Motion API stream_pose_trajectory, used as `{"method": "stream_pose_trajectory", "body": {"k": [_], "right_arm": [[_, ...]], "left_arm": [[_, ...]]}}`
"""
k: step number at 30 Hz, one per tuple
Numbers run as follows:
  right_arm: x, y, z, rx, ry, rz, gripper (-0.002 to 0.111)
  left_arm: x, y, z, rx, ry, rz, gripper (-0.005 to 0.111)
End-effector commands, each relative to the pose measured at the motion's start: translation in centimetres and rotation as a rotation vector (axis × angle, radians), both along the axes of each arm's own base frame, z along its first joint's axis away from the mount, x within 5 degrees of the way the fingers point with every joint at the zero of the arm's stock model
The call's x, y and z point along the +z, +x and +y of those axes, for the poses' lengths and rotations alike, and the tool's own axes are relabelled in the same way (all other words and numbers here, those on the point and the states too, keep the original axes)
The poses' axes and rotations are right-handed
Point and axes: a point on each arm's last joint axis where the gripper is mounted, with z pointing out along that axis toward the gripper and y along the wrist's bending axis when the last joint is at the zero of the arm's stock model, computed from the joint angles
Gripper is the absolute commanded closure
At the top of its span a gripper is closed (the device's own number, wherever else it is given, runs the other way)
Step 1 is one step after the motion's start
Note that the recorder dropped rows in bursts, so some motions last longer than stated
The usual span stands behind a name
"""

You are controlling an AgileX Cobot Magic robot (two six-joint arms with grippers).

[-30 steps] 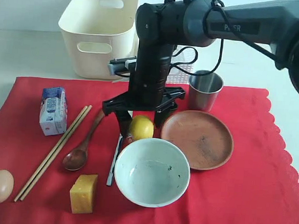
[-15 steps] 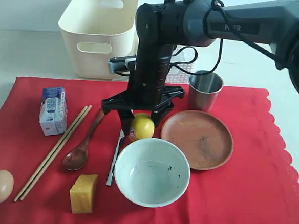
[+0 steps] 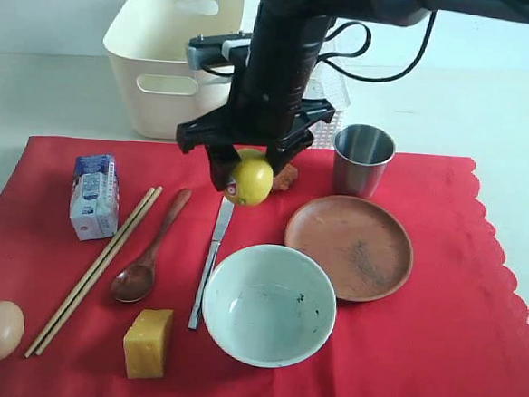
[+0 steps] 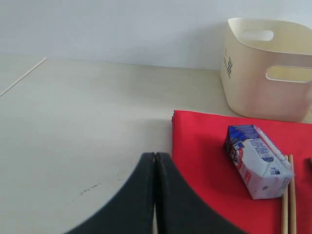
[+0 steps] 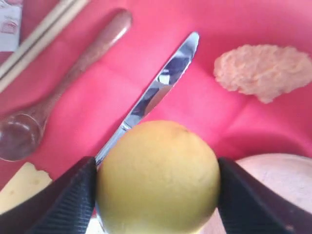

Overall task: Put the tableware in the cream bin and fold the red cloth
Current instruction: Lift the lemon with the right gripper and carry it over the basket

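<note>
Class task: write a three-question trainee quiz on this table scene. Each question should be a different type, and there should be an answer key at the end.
1. Multiple choice: what is clamped in the right gripper? A) a tomato B) the lemon C) a fork
2. True or false: the steel cup stands inside the cream bin.
3. Fill in the blank: the left gripper, over the bare table beside the red cloth, is ____ (open or shut) and holds nothing.

Key: 1 B; 2 false, it stands on the cloth; 3 shut.
</note>
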Motion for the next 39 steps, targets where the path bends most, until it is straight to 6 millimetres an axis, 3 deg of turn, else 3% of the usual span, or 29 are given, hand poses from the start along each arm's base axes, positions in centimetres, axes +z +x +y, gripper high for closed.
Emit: {"method": "stream_pose_trajectory", "body": {"k": [1, 10, 17, 27, 30, 33, 39], "right_arm": [[3.1, -0.2, -0.5, 0.016, 0.038, -0.099, 0.108], [7.1, -0.3, -1.6, 0.029, 0.05, -0.271, 0.108], [8.3, 0.2, -2.2, 0.024, 0.036, -0.374, 0.108], [9.2, 4.4, -6.0, -0.195, 0.142, -0.505, 0.108], [8.3, 5.9, -7.1, -0.232, 0.145, -0.524, 0.108], [6.0, 7.3, -7.9, -0.258, 0.115, -0.491, 0.108], [2.1, 9.0, -7.6, -0.26, 0.099, -0.48, 0.108]], "left_arm": [[0.0, 0.0, 0.0, -0.002, -0.003, -0.005, 0.107], [0.0, 0.0, 0.0, -0.002, -0.003, -0.005, 0.107], [0.0, 0.0, 0.0, -0.002, -0.003, -0.005, 0.107], [0.0, 0.0, 0.0, -0.002, -0.003, -0.005, 0.107], [0.0, 0.0, 0.0, -0.002, -0.003, -0.005, 0.107], [0.0, 0.0, 0.0, -0.002, -0.003, -0.005, 0.107], [0.0, 0.0, 0.0, -0.002, -0.003, -0.005, 0.107]]}}
